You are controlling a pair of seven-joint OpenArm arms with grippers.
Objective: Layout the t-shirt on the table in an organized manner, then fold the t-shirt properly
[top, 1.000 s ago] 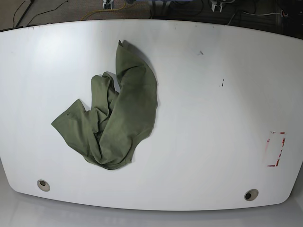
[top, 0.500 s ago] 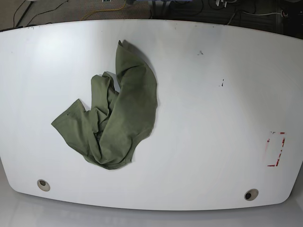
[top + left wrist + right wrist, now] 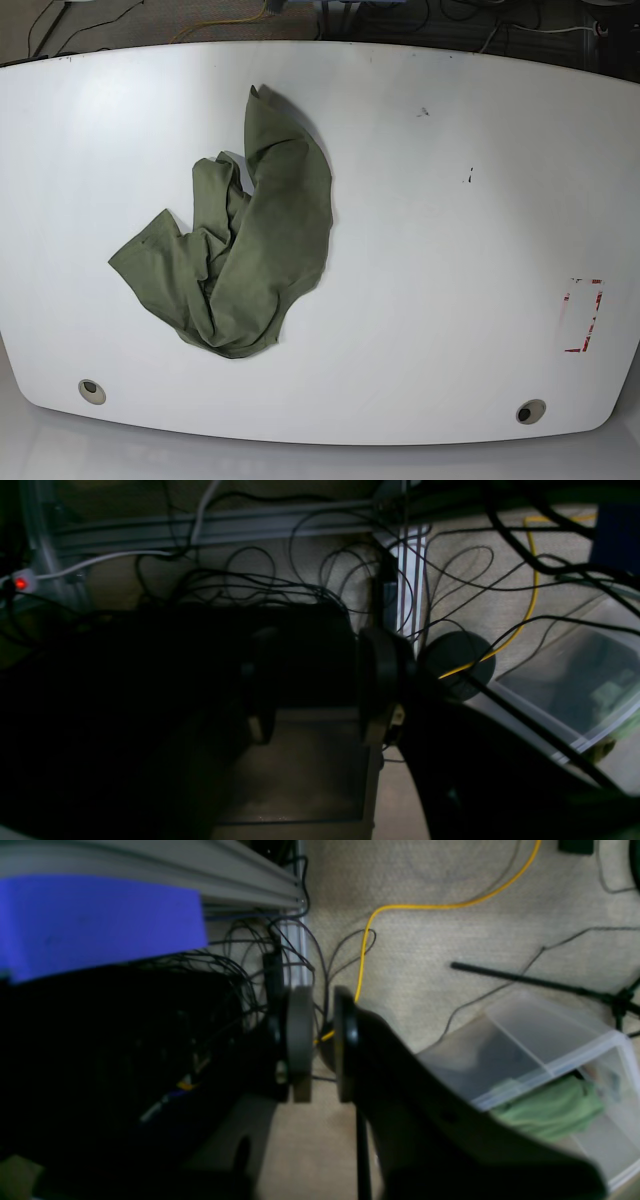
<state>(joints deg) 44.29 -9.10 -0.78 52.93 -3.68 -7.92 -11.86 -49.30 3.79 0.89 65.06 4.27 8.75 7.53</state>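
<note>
Two grippers are rising off the table [image 3: 450,250], over the floor behind it, and neither is seen in the base view. The left gripper [image 3: 320,687] is seen with a clear gap between its jaws and nothing between them; the right gripper [image 3: 320,1042] has its jaws drawn almost together, only a narrow slit showing, and nothing is pinched.

The t-shirt [image 3: 240,250] lies crumpled in a heap on the left-centre of the table in the base view, twisted and folded over itself, with one pointed end toward the far edge and a lobe toward the near left.

The step in hand is judged to be the first approach for laying out. For this to be done well, the right gripper should be spread before descent. Two separate outer edges of the cloth should be chosen, not the bunched middle, so that layers are pulled apart, not dragged together. The cloth should be lifted only slightly and drawn outward toward the bare centre of the table.

No brand, label or readable writing is visible; the red tape mark [image 3: 583,315] carries no legible text.
</note>
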